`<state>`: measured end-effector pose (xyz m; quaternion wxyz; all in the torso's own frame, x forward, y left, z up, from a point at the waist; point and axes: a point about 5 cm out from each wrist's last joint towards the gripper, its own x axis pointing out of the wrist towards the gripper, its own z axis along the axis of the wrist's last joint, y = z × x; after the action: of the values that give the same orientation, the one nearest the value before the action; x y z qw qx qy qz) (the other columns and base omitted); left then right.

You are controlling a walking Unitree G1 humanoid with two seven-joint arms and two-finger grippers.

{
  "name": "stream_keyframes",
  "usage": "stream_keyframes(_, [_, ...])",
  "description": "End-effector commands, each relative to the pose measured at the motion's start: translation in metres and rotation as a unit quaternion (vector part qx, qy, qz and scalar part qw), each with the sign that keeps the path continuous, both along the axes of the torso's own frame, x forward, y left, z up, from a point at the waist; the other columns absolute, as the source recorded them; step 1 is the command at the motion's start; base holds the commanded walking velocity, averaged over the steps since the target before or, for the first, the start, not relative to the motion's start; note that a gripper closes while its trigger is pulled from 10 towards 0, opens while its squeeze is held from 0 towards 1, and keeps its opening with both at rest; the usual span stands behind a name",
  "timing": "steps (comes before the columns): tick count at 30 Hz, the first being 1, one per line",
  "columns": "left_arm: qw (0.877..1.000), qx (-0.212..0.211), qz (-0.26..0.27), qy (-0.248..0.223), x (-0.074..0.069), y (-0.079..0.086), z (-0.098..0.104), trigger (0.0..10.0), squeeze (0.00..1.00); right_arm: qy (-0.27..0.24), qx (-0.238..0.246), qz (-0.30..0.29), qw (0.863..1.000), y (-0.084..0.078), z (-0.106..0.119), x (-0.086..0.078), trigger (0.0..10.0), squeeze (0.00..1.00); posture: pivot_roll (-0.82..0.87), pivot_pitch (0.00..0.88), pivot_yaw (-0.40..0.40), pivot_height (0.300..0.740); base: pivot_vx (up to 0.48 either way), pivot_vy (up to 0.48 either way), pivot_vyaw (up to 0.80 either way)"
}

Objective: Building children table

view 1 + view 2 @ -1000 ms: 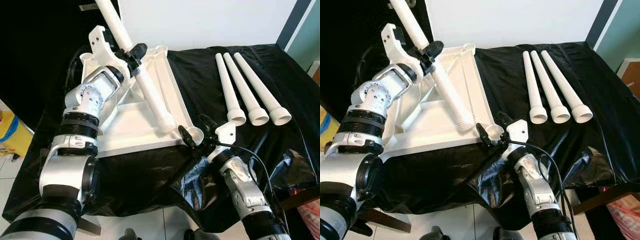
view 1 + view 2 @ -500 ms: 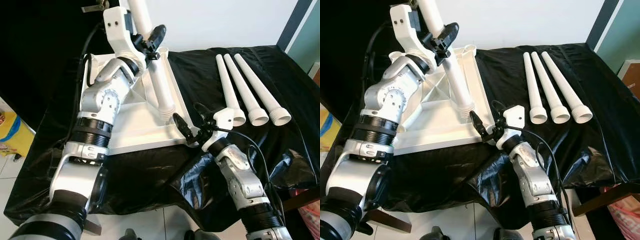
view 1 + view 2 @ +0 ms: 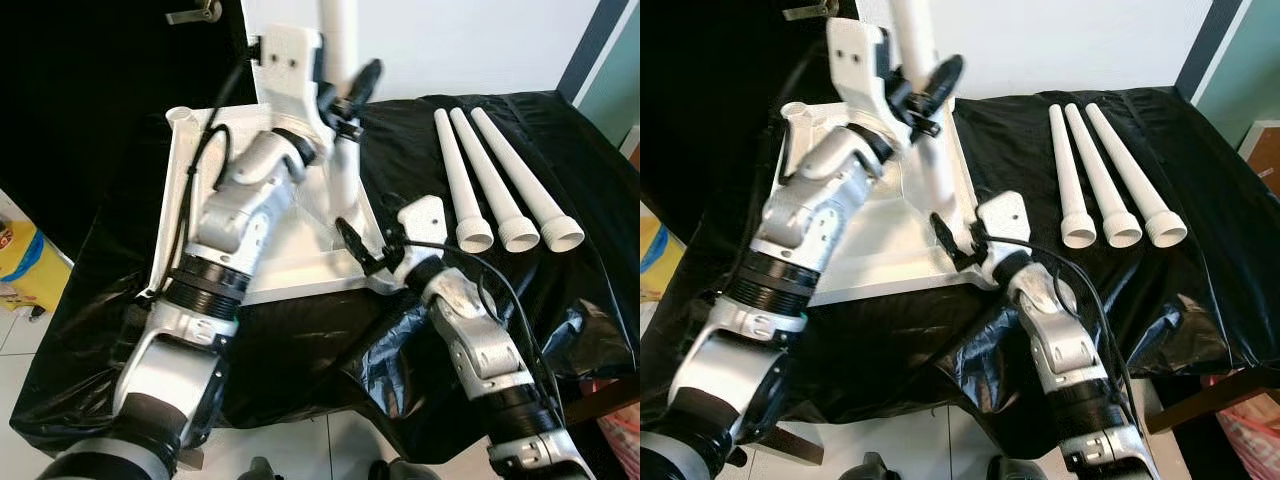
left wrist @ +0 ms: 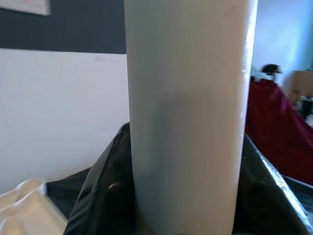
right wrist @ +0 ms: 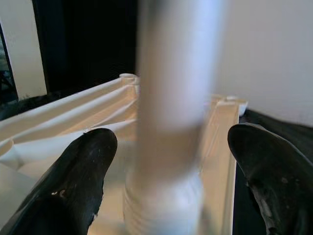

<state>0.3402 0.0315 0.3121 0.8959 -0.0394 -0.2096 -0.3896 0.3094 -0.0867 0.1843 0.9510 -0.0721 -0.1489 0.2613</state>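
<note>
A black sheet (image 3: 560, 140) covers the work surface, and on its left part lies the white tabletop (image 3: 185, 190), upside down with its ribbed underside showing. The left arm reaches over it; the left gripper (image 3: 345, 95) has its fingers clamped on a white table leg (image 3: 340, 150), held nearly upright, its ribbed wide end down at the tabletop's near right corner. In the left wrist view the leg (image 4: 188, 112) stands close and blurred, with dark finger edges either side of it, a pale wall behind and red cloth (image 4: 279, 127) far off, which the head views do not show. The right gripper (image 3: 365, 240) sits at that same near right corner, fingers spread wide. The right wrist view shows the leg's ribbed end (image 5: 161, 200) standing between the two black fingers (image 5: 73, 186), apart from both, over the tabletop's ribs. Three spare legs (image 3: 500, 180) lie side by side on the sheet at far right, wide ends nearest.
</note>
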Motion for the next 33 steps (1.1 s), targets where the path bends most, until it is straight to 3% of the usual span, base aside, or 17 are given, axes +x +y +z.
stream_keyframes(1, [0.997,0.027,-0.065,-0.037,-0.010,-0.006,0.003,10.0,0.00,0.015,-0.012,-0.001,1.000,0.001,-0.008,0.001,10.0,0.00,-0.04,0.000,0.019,0.740,0.000,0.000,0.00])
stream_keyframes(3, [0.995,0.030,-0.078,-0.047,-0.017,-0.017,0.004,10.0,0.00,0.017,-0.027,-0.004,0.999,0.007,-0.008,0.006,10.0,0.00,-0.03,0.000,0.019,0.740,0.000,0.000,0.00])
stream_keyframes(22, [0.992,0.027,-0.102,-0.062,-0.030,-0.035,0.008,10.0,0.00,0.008,-0.005,-0.037,0.999,0.010,0.003,0.021,10.0,0.00,-0.03,0.000,0.027,0.740,0.000,0.000,0.00])
stream_keyframes(23, [0.992,0.028,-0.103,-0.063,-0.030,-0.036,0.008,10.0,0.00,0.007,-0.002,-0.040,0.999,0.009,0.003,0.021,2.5,0.00,-0.03,0.000,0.027,0.740,0.000,0.000,0.00])
stream_keyframes(24, [0.992,0.028,-0.103,-0.063,-0.030,-0.036,0.008,10.0,0.00,0.007,-0.002,-0.040,0.999,0.009,0.003,0.021,2.5,0.00,-0.03,0.000,0.027,0.740,0.000,0.000,0.00])
stream_keyframes(25, [0.992,0.029,-0.104,-0.064,-0.031,-0.036,0.008,10.0,0.00,0.008,0.001,-0.045,0.999,0.008,0.003,0.022,0.7,0.00,-0.03,0.000,0.027,0.740,0.000,0.000,0.00])
stream_keyframes(26, [0.992,0.029,-0.104,-0.064,-0.031,-0.037,0.008,10.0,0.00,0.010,0.005,-0.049,0.999,0.007,0.003,0.023,0.0,0.00,-0.03,0.000,0.027,0.740,0.000,0.000,0.00])
stream_keyframes(33, [0.992,0.033,-0.105,-0.062,-0.032,-0.037,0.006,10.0,0.00,0.025,0.034,-0.071,0.997,0.003,0.000,0.025,0.0,0.00,-0.02,0.000,0.033,0.740,0.000,0.000,0.00])
